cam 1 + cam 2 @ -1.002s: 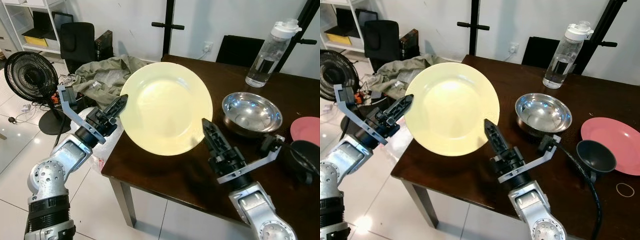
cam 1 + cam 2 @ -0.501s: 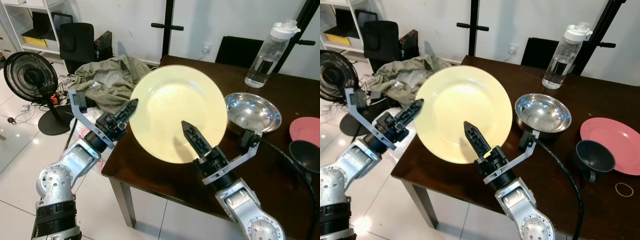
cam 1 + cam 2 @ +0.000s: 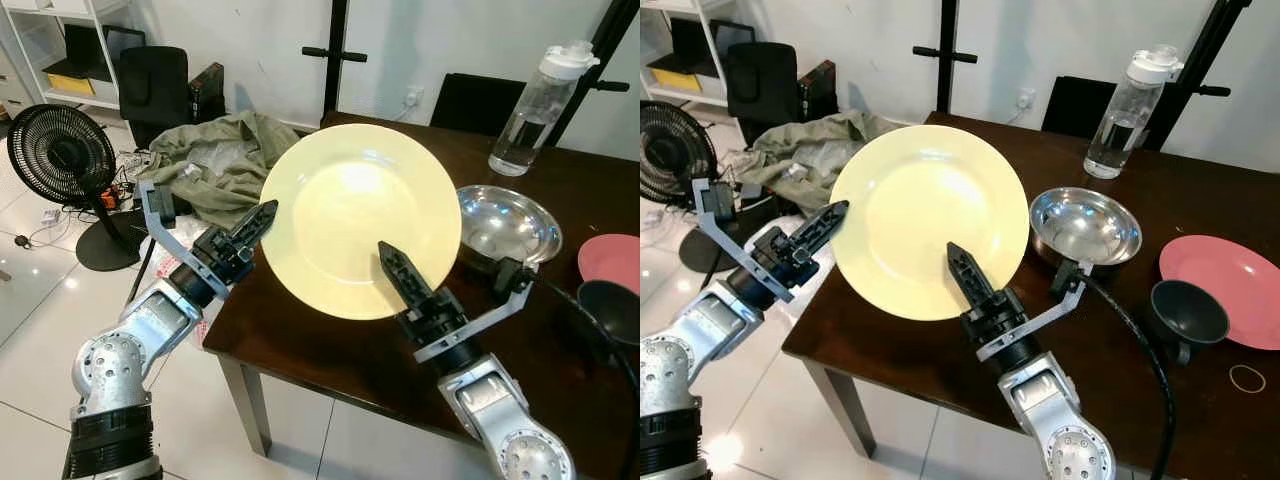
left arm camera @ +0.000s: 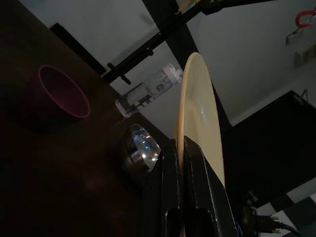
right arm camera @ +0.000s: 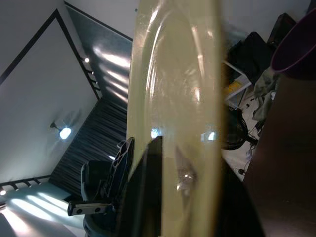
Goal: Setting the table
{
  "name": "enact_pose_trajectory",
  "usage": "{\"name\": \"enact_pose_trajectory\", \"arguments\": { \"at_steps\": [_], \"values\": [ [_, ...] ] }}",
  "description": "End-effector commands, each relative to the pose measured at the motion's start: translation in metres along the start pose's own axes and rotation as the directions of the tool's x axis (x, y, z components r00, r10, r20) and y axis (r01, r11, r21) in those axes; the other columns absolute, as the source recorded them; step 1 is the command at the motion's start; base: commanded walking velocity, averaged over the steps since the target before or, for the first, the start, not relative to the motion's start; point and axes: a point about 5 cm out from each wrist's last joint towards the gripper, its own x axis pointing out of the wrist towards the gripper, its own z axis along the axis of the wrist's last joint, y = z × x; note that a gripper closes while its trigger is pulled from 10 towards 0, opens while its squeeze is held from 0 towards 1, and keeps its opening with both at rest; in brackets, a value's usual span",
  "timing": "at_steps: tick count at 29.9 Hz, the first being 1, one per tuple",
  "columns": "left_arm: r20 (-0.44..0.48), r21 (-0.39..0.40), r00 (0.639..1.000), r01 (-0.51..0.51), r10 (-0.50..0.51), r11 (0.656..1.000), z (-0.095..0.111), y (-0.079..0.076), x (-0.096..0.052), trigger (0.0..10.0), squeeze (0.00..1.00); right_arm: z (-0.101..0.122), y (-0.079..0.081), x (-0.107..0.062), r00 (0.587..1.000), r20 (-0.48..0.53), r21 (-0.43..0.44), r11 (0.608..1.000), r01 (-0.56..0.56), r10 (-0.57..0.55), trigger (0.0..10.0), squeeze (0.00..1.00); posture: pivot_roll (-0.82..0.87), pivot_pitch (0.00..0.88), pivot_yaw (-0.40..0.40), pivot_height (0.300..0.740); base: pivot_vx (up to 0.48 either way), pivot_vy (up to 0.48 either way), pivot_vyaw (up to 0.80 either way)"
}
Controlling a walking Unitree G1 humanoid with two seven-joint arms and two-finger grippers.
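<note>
A pale yellow plate (image 3: 355,215) is held tilted on edge above the front left corner of the dark table (image 3: 300,335), its face turned toward me. My left gripper (image 3: 262,214) is shut on the plate's left rim; in the left wrist view its fingers (image 4: 170,163) pinch the plate's edge (image 4: 200,108). My right gripper (image 3: 392,268) comes up from below and is open around the lower rim, with one finger (image 5: 148,187) beside the plate (image 5: 182,98) in the right wrist view.
On the table to the right stand a steel bowl (image 3: 505,225), a water bottle (image 3: 530,105), a pink plate (image 3: 1225,290) and a dark cup (image 3: 1190,312). A fan (image 3: 55,150), green cloth (image 3: 215,155) and a black chair (image 3: 155,85) are on the left.
The plate has moved slightly right over the last second. My right gripper slid left along the lower rim, then slightly back right. The left gripper followed the plate.
</note>
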Motion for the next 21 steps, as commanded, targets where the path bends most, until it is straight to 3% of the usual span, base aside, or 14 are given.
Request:
{"name": "enact_pose_trajectory", "arguments": {
  "at_steps": [1,11,12,17,18,19,20,21],
  "values": [
    [-0.014,0.033,0.999,-0.03,0.03,0.999,-0.0036,0.0021,-0.0033,10.0,0.0,0.0012,0.0,-0.0017,1.0,0.012,0.002,1.0,0.003,-0.003,0.0,0.0,0.05,0.146,0.068,0.74,0.0,0.0,0.0],
    [-0.027,0.094,0.998,-0.059,0.062,0.994,-0.0064,0.0014,-0.0008,10.0,0.0,0.0009,0.0016,-0.0031,1.0,0.014,-0.001,1.0,-0.01,0.01,0.0,0.0,0.05,0.145,0.07,0.74,0.0,0.0,0.0],
    [-0.032,0.09,0.997,-0.068,0.071,0.994,-0.0074,0.0024,-0.0006,10.0,1.0,0.0009,0.0017,-0.0031,1.0,0.015,-0.001,1.0,-0.011,0.011,0.0,0.0,0.05,0.145,0.07,0.74,0.0,0.0,0.0],
    [-0.027,0.08,0.999,-0.015,0.017,0.997,-0.0067,-0.0043,-0.0032,10.0,1.0,0.0008,0.0018,-0.0028,1.0,0.011,-0.009,1.0,-0.013,0.013,0.0,0.0,0.05,0.144,0.069,0.74,0.0,0.0,0.0],
    [-0.014,0.07,1.0,-0.024,0.025,0.997,-0.0049,-0.0033,-0.0042,10.0,0.24,0.0008,0.0017,-0.0028,1.0,0.011,-0.009,1.0,-0.013,0.013,1.9,0.0,0.06,0.142,0.07,0.74,0.0,0.0,0.0],
    [-0.002,0.065,0.999,-0.034,0.034,0.997,-0.0032,-0.002,-0.0057,10.0,0.0,0.001,0.0016,-0.0028,1.0,0.012,-0.008,1.0,-0.014,0.014,3.5,0.0,0.06,0.142,0.07,0.74,0.0,0.0,0.0],
    [0.005,0.062,0.999,-0.042,0.041,0.997,-0.0023,-0.0009,-0.0068,10.0,0.0,0.001,0.0016,-0.0029,1.0,0.012,-0.007,1.0,-0.014,0.015,3.5,0.0,0.06,0.141,0.071,0.74,0.0,0.0,0.0],
    [0.01,0.063,0.999,-0.039,0.038,0.997,-0.0017,-0.0007,-0.0087,10.0,0.0,0.0011,0.0015,-0.0031,1.0,0.012,-0.008,1.0,-0.015,0.015,10.0,0.0,0.06,0.14,0.072,0.74,0.0,0.0,0.0]
  ]
}}
